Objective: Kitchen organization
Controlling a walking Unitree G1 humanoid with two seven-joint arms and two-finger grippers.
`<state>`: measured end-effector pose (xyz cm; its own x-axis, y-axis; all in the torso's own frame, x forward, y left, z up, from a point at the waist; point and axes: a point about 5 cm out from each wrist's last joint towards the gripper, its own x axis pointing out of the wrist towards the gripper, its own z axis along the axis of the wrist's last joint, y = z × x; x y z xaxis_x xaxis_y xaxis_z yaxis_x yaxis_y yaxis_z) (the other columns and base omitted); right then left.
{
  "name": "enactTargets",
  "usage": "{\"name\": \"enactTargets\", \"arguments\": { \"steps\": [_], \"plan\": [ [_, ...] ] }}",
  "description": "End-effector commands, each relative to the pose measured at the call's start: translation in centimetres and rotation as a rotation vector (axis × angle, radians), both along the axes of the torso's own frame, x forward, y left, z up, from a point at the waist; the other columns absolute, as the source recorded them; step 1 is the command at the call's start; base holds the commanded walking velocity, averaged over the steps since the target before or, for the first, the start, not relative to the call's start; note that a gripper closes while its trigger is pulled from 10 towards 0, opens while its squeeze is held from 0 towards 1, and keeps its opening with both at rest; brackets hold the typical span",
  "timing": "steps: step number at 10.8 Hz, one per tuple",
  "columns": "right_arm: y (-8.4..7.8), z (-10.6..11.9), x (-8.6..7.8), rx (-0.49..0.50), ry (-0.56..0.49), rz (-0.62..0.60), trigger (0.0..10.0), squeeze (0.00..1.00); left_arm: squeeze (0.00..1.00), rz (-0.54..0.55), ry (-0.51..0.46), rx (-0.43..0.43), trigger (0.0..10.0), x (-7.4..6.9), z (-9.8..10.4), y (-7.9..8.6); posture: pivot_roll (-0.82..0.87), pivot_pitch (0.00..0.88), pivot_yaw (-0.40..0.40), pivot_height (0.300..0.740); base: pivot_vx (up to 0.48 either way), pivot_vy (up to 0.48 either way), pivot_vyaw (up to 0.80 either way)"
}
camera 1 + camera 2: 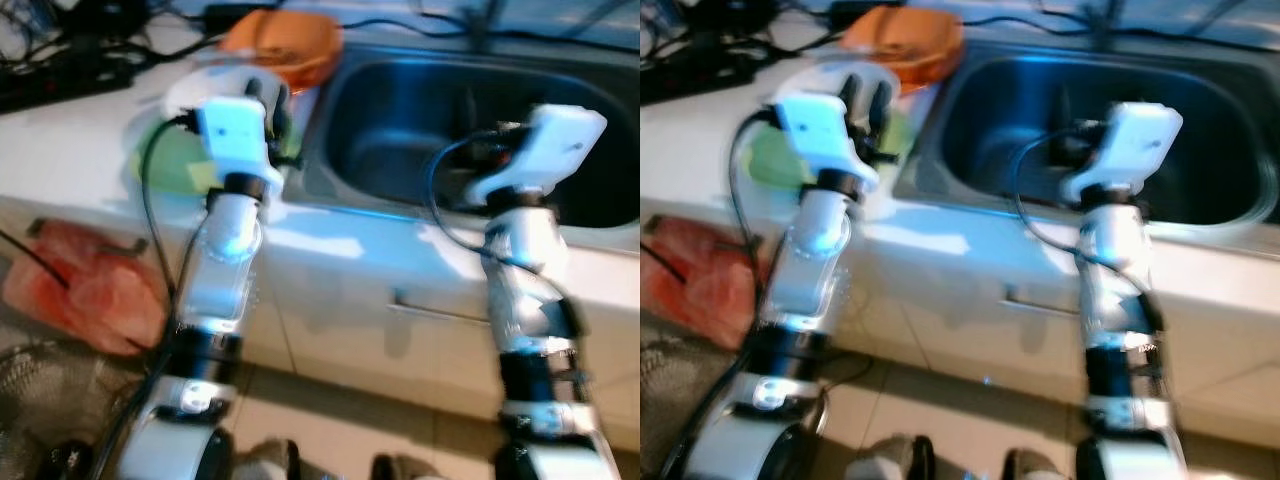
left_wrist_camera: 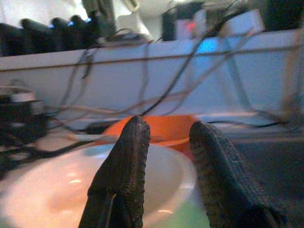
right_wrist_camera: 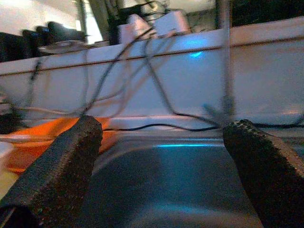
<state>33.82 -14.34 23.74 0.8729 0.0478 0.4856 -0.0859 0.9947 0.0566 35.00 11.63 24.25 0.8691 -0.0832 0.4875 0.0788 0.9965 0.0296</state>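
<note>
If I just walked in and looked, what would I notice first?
Probably the two silver arms reaching over the white counter. The left gripper hovers, fingers apart, over a white plate lying on something green, with an orange dish behind it. The right gripper, wide open, hangs over the dark metal sink.

Both arms reach forward, the left end effector (image 2: 168,142) narrowly parted, the right end effector (image 3: 161,137) spread wide.
</note>
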Motion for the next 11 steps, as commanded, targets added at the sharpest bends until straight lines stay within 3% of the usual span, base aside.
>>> {"name": "enactTargets", "arguments": {
  "steps": [1,6,9,11],
  "plan": [
    [-0.99,0.24,0.02,0.017,0.0,-0.032,10.0,0.0,0.0,-0.025,-0.01,0.001,10.0,-0.12,0.3,-0.83,0.07,0.178,0.056,0.74,0.349,0.0,-0.8],
    [-0.9,0.27,0.04,0.01,-0.006,-0.03,10.0,0.0,0.0,-0.06,-0.018,0.043,10.0,-0.31,0.15,-1.49,0.07,0.177,0.051,0.74,0.058,0.0,0.0],
    [-0.88,0.2,0.18,0.016,0.005,-0.024,10.0,0.0,0.0,-0.062,-0.017,0.041,10.0,-0.31,0.12,-1.46,0.07,0.176,0.05,0.74,0.0,0.0,-0.68],
    [-0.91,0.25,0.16,0.012,0.0,-0.028,10.0,0.0,0.0,-0.063,-0.021,0.042,10.0,-0.32,0.2,-1.43,0.07,0.176,0.05,0.74,0.0,0.0,0.0]
  ]
}}
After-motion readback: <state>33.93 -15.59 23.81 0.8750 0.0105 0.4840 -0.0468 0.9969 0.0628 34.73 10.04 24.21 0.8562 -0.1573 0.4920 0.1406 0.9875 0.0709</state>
